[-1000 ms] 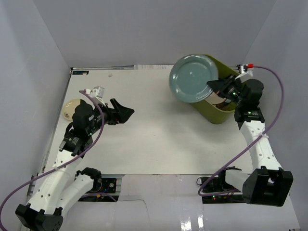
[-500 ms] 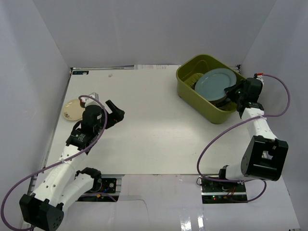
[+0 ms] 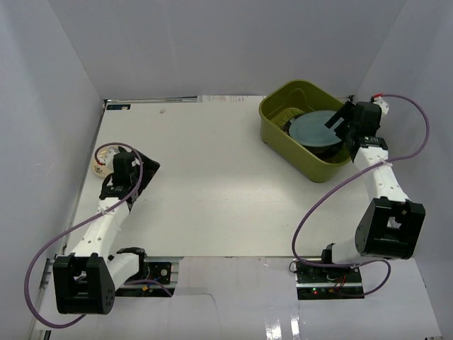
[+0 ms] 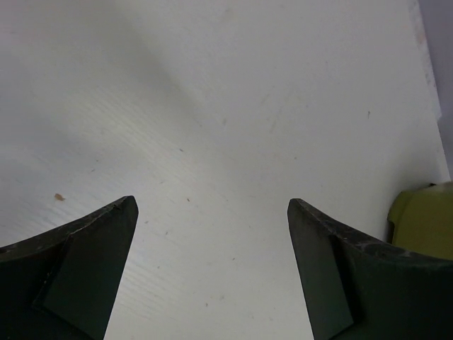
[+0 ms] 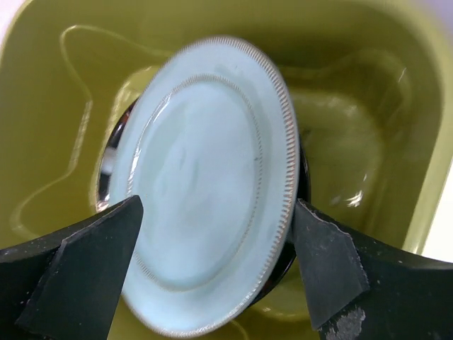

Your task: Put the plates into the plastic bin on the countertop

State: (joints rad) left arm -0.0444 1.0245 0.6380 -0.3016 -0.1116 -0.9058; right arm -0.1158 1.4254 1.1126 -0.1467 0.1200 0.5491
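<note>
The plastic bin [image 3: 283, 113] stands at the back right of the countertop [image 3: 219, 191]. A plain teal plate [image 3: 315, 129] lies inside it on a dark-rimmed plate [image 5: 303, 177]. In the right wrist view the teal plate [image 5: 205, 191] shows with the bin [image 5: 368, 85] around it. My right gripper [image 3: 341, 122] hovers over the bin's right side, open; its fingers [image 5: 325, 262] straddle the plate without holding it. My left gripper [image 3: 144, 168] is open over bare countertop [image 4: 212, 106], beside a small cream plate [image 3: 103, 157] at the left edge, partly hidden by the arm.
White walls close in the countertop on the left, back and right. A corner of the bin [image 4: 425, 219] shows at the right edge of the left wrist view. The right arm's purple cable [image 3: 417, 142] loops beside the bin.
The right gripper lowered the teal plate from above the bin's rim into the bin and opened; the plate now lies tilted. The left arm drew back left toward the cream plate.
</note>
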